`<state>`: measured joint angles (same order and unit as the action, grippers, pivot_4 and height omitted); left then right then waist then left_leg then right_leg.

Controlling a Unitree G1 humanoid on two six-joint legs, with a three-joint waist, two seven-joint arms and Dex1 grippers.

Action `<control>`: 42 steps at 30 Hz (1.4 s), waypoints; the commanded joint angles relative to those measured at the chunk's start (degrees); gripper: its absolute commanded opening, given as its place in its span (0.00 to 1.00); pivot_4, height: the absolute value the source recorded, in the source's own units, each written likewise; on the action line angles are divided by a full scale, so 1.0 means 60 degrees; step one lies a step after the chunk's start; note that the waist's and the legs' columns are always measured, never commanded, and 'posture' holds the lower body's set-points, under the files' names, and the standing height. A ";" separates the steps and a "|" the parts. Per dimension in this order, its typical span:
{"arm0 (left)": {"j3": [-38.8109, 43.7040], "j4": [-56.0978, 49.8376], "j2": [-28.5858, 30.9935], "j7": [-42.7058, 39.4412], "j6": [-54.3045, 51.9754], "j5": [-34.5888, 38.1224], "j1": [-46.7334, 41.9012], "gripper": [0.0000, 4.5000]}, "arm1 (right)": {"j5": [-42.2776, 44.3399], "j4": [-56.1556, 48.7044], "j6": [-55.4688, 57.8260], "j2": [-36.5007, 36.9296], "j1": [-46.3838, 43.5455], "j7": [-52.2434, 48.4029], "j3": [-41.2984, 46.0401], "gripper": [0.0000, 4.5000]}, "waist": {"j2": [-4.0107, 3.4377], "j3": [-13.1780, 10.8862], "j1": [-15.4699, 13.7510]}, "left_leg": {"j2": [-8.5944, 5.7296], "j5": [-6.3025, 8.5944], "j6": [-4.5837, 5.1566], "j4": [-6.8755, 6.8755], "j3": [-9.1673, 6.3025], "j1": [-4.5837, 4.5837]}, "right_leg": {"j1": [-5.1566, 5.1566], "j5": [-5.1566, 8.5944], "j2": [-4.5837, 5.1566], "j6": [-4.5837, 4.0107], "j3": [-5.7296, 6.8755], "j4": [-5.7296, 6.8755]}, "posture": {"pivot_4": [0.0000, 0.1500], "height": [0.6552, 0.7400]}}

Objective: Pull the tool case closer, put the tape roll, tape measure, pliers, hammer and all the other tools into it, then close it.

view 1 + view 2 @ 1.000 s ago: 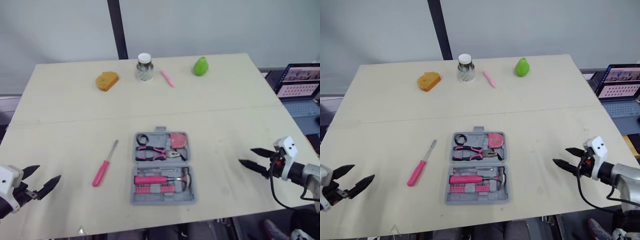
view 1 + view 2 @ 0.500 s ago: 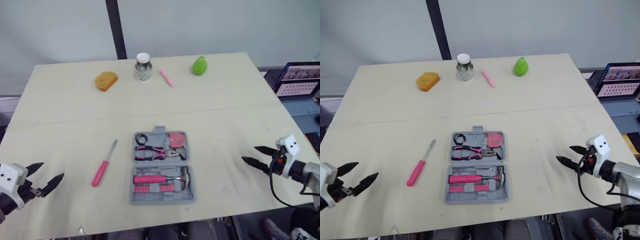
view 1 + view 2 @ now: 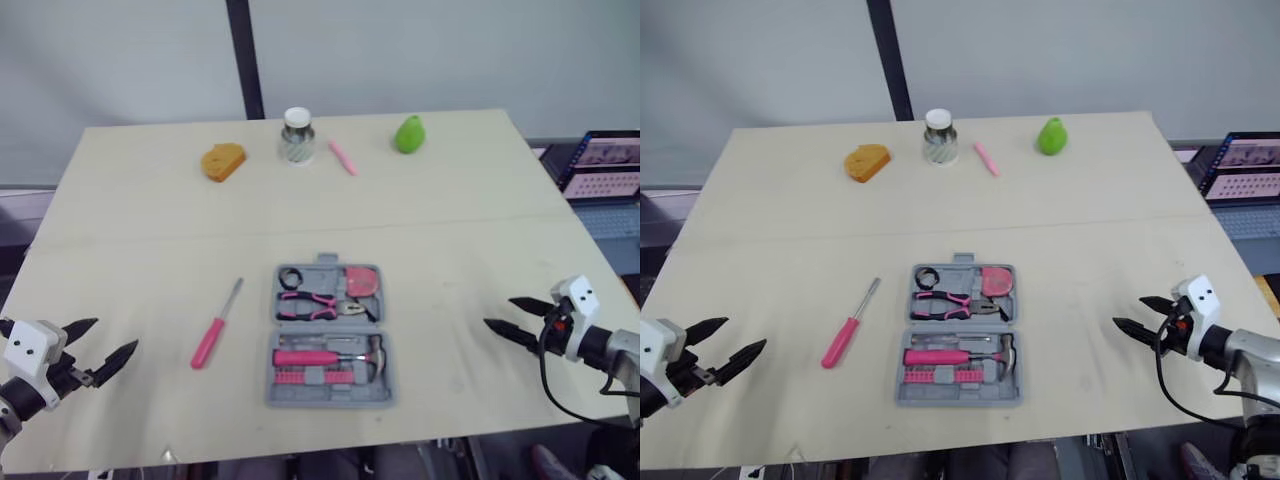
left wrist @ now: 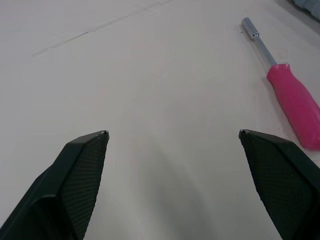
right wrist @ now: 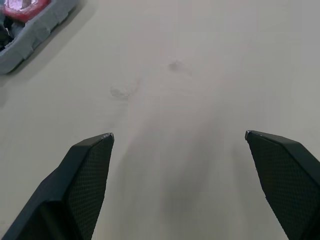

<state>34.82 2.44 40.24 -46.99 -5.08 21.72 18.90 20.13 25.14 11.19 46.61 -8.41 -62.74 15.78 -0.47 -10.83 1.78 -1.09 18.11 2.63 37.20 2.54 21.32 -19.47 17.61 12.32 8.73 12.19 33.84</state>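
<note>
Two pairs of fingers stand spread apart, with nothing between them. You find the left fingers (image 4: 75, 185) at the near left corner of the surface (image 3: 150, 240), with their tips turned toward the pink-handled screwdriver (image 3: 213, 330). That screwdriver lies on the bare surface to the left of the tool case (image 3: 330, 392), near it but not touching, with its metal shaft pointing away from the robot. The right fingers (image 5: 80, 185) are at the near right edge of the surface, well apart from the case, with their tips turned toward it. The tool case lies open and flat at the near middle of the surface. Its far half holds the black tape roll (image 3: 291, 277), the pink tape measure (image 3: 360, 281) and the pliers (image 3: 315, 303). Its near half holds the hammer (image 3: 330, 356), with a row of pink bits (image 3: 310, 374) just beside it on the near side. Along the far edge you see an orange piece (image 3: 224, 161), a jar (image 3: 297, 135) with a white lid, a pink marker (image 3: 342, 157) and a green pear-shaped object (image 3: 409, 133). A laptop (image 3: 605, 167) stands open beyond the right edge.
</note>
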 commanded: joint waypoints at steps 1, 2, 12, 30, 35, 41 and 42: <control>0.0106 -0.0209 0.0046 0.0054 0.0136 -0.0012 0.0059 1.00 | -0.0039 -0.0167 -0.0146 0.0079 0.0013 -0.0045 0.0024 0.99 | 0.0003 -0.0004 -0.0177 | 0.0000 -0.0002 -0.0001 0.0008 0.0000 0.0005 | 0.0001 0.0000 -0.0005 0.0000 -0.0012 -0.0007 | 1.00 1.00; 0.0103 -0.0215 0.0044 0.0055 0.0138 -0.0009 0.0063 1.00 | -0.0034 -0.0177 -0.0140 0.0085 0.0021 -0.0050 0.0026 0.99 | 0.0004 -0.0006 -0.0262 | 0.0000 -0.0003 -0.0002 0.0018 -0.0002 0.0006 | 0.0003 0.0000 -0.0007 0.0000 -0.0023 -0.0007 | 1.00 1.00; 0.0008 -0.0325 -0.0009 0.0094 0.0129 -0.0018 0.0052 1.00 | -0.0078 -0.0210 -0.0127 0.0129 0.0009 -0.0105 -0.0012 0.99 | -0.0004 -0.0012 -0.0404 | 0.0020 -0.0008 -0.0030 0.0016 0.0006 0.0006 | -0.0016 0.0000 -0.0046 -0.0002 -0.0100 -0.0003 | 1.00 1.00; -0.1415 -0.2112 -0.0776 0.0754 -0.0811 0.0252 -0.0645 1.00 | 0.1753 -0.5506 0.2964 -0.0398 -0.0737 -0.0157 -0.1138 0.99 | -0.0020 -0.0023 -0.0314 | 0.0064 -0.0005 -0.0046 0.0020 0.0062 -0.0006 | -0.0043 -0.0002 -0.0138 -0.0004 -0.0284 -0.0010 | 1.00 1.00; -0.2341 -0.2580 -0.1084 0.1178 -0.1565 0.0092 -0.1142 1.00 | 0.2244 -0.6741 0.3838 -0.0526 -0.1875 -0.0052 -0.1956 0.99 | -0.0018 -0.0024 -0.0355 | 0.0065 -0.0003 -0.0049 0.0020 0.0059 0.0001 | -0.0047 -0.0002 -0.0147 -0.0004 -0.0285 -0.0014 | 1.00 1.00; -0.3294 -0.2929 -0.1220 0.1749 -0.2771 -0.0041 -0.1817 1.00 | 0.2491 -0.7517 0.4242 -0.0602 -0.2720 -0.0141 -0.2726 0.99 | -0.0014 -0.0023 -0.0519 | 0.0065 -0.0003 -0.0049 0.0026 0.0059 0.0004 | -0.0049 -0.0002 -0.0155 -0.0004 -0.0287 -0.0014 | 1.00 1.00; -0.3412 -0.2961 -0.1185 0.1855 -0.2955 -0.0113 -0.1890 1.00 | 0.2508 -0.7585 0.4263 -0.0633 -0.2801 -0.0105 -0.2769 0.99 | -0.0014 -0.0023 -0.0531 | 0.0064 -0.0002 -0.0049 0.0026 0.0059 0.0007 | -0.0050 -0.0002 -0.0155 -0.0004 -0.0287 -0.0015 | 1.00 1.00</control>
<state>14.89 -13.16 32.48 -36.89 -21.30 21.87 7.88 33.74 -17.97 36.56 42.87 -24.29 -62.96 -1.37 -0.56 -10.96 -1.41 -0.72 18.10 2.34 37.36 2.89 21.36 -19.76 17.60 11.39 8.71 10.46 33.75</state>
